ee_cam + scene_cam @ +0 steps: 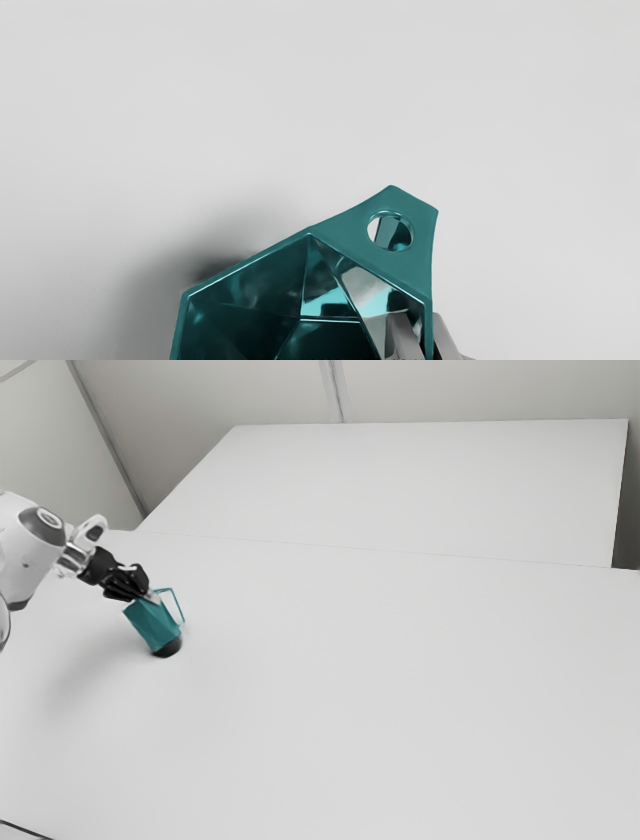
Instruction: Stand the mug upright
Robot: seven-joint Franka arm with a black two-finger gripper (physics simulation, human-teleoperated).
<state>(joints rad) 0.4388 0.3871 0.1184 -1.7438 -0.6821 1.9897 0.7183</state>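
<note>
Pale walls (180, 420) stand behind the white table (400, 680), and the exterior view's left edge cuts the arm (22, 555). The teal mug (152, 624), partly cut off in the wrist view, is tilted; whether it touches the table, I cannot tell. The black gripper (151, 598) pinches its side, one finger inside, one outside.

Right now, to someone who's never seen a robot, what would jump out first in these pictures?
The eye would go first to the shiny teal, many-sided mug, tilted toward the exterior view's left against a broad, pale table. Next comes the black two-fingered tool on the white jointed arm, pinching the mug's wall with one finger inside and one outside.
</note>
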